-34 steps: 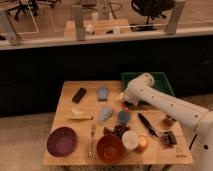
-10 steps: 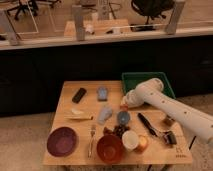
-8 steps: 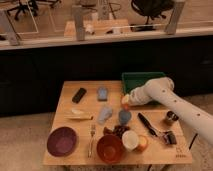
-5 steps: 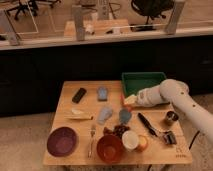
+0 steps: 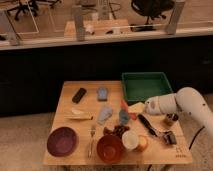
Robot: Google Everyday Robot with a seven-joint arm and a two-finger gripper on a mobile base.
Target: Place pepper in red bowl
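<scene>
Above the table [image 5: 67,100], the pepper [image 5: 125,106] is held in the jaws.

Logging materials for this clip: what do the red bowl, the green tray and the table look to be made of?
Red bowl: likely plastic or glazed ceramic, going by its glossy orange-red inside. Green tray: probably plastic, with uniform matte colour and moulded walls. Table: wood, with a pale tan top. The gripper sits shut on the pepper over the table, just in front of the tray.
</scene>
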